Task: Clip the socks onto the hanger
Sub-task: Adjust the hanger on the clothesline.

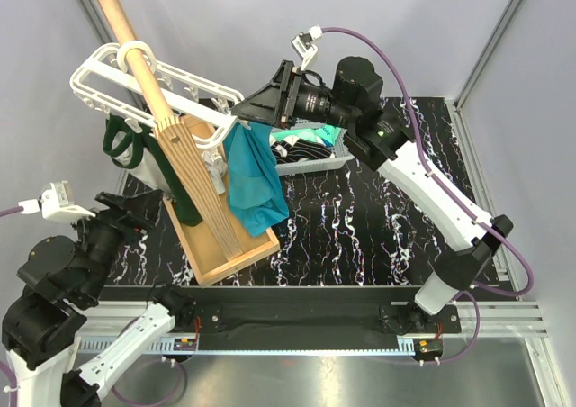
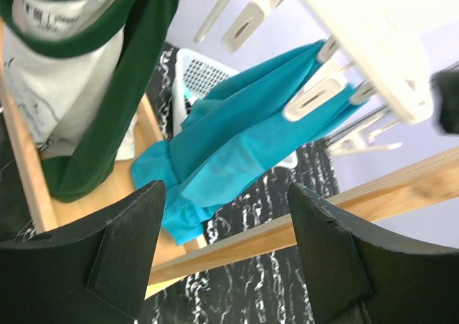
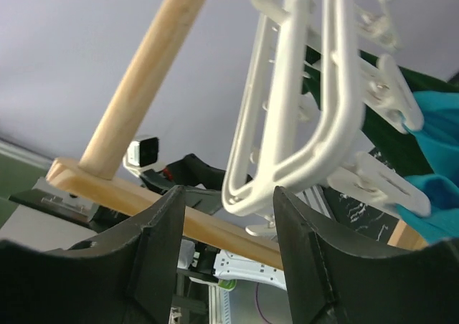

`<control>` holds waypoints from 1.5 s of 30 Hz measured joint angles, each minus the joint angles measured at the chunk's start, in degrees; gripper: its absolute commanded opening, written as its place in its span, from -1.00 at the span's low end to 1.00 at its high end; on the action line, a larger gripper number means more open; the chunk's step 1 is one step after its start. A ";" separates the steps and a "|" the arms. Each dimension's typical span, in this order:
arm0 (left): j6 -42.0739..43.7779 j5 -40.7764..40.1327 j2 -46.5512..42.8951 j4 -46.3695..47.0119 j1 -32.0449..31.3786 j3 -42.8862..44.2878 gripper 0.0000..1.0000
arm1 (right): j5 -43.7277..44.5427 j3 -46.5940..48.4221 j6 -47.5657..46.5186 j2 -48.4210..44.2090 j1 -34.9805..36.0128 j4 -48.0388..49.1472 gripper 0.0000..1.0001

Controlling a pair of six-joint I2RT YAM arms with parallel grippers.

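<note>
The white hanger point(image 1: 135, 81) hangs by its loop on a wooden pole, tilted, with rows of clips point(image 2: 315, 98) underneath. A teal cloth point(image 1: 256, 178) and a dark green garment point(image 1: 133, 150) are clipped to it. Mint-green and black socks point(image 1: 308, 139) lie in the grey mesh basket point(image 1: 333, 159) behind it. My right gripper point(image 1: 241, 108) is raised to the hanger's right corner point(image 3: 287, 184). It is open, with that corner between its fingertips point(image 3: 228, 195). My left gripper point(image 1: 144, 200) is low at the left, open and empty point(image 2: 226, 195), facing the teal cloth point(image 2: 244, 145).
The wooden pole point(image 1: 135, 56) rises from a slatted stand and tray point(image 1: 225, 245) on the black marbled table point(image 1: 360, 227). A wooden rail point(image 2: 301, 216) of the stand crosses just beyond my left fingers. Grey walls enclose the back and sides.
</note>
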 measured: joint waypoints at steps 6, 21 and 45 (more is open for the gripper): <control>0.57 0.07 1.29 1.81 0.00 1.68 0.47 | 3.54 -0.17 0.11 0.07 0.00 -5.57 0.25; 1.11 -0.20 2.21 2.36 0.00 2.91 0.46 | 3.96 0.04 4.37 4.83 0.02 -4.07 -0.04; 0.48 -1.16 0.83 1.38 0.00 1.79 0.43 | 3.96 18.82 19.12 21.33 -1.14 -0.70 -1.00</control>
